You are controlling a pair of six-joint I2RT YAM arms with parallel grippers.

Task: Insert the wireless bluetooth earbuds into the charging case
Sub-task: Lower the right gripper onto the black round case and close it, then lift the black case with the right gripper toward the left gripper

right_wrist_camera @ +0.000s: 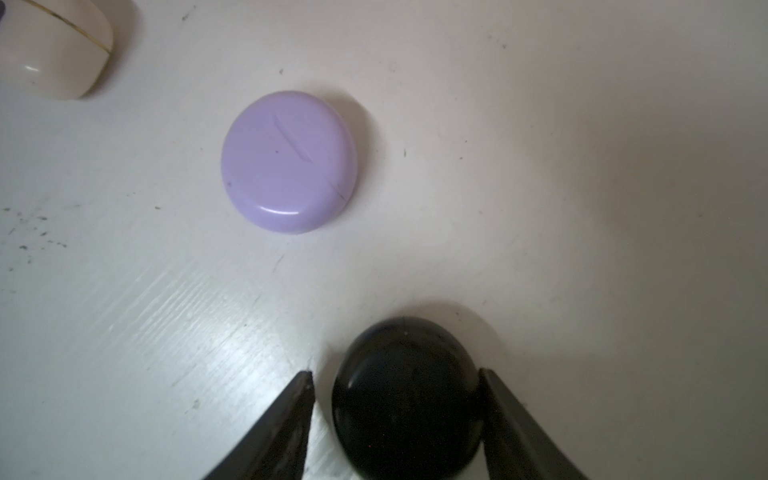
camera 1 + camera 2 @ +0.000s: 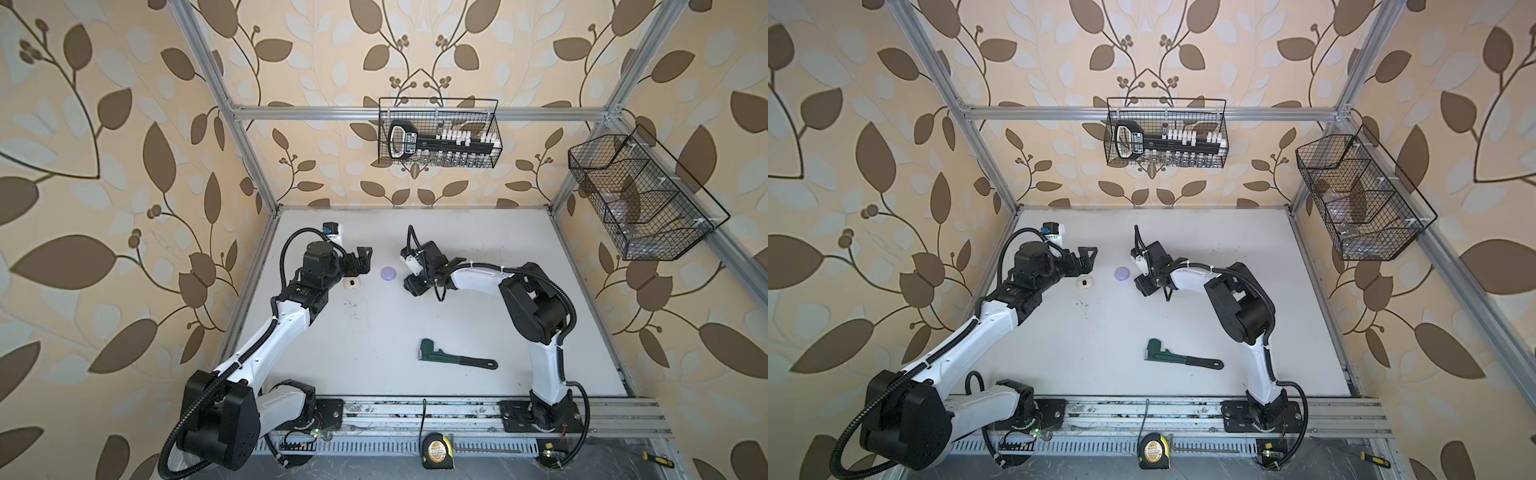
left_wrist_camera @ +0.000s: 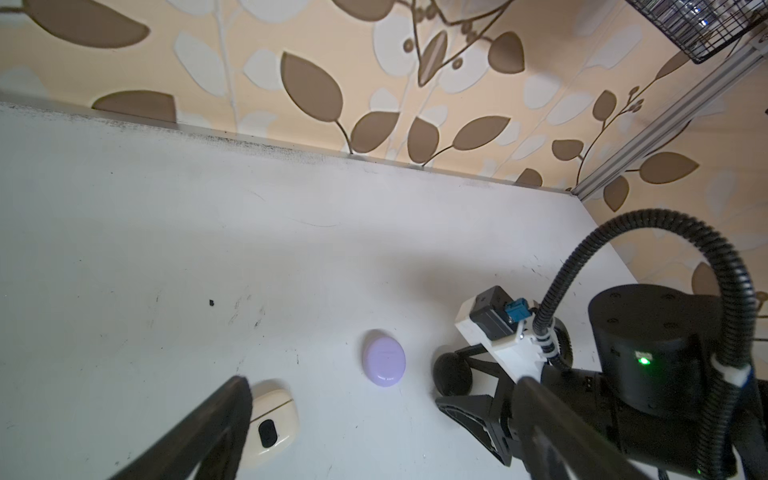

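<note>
Leaf-patterned wallpaper is closing in a scuffed white bench (image 2: 374, 332) on three sides. Towards the far end of it, three shut charging cases are lying flat in a loose row running left to right.

At the left, a cream rounded-oblong plastic charging case (image 2: 352, 284) is resting with its long axis left to right. A gold seam is crossing it and a black oval is showing on top; whether that oval is part of the shell I cannot tell. Just far of it, the left gripper (image 2: 360, 261) is hanging with its jaws spread wide, holding nothing.

In the middle, a round lavender plastic charging case (image 2: 389, 273) is sitting apart from both arms, showing no clear long axis.

To its right, a glossy black domed charging case (image 1: 405, 399) is sitting between the jaws of the right gripper (image 1: 395, 372). One jaw is touching its side and the other is standing a sliver off.

Whether earbuds are lying inside the cases I cannot tell.

Nearer, a green pipe wrench (image 2: 453, 358) is lying with its handle pointing right.
</note>
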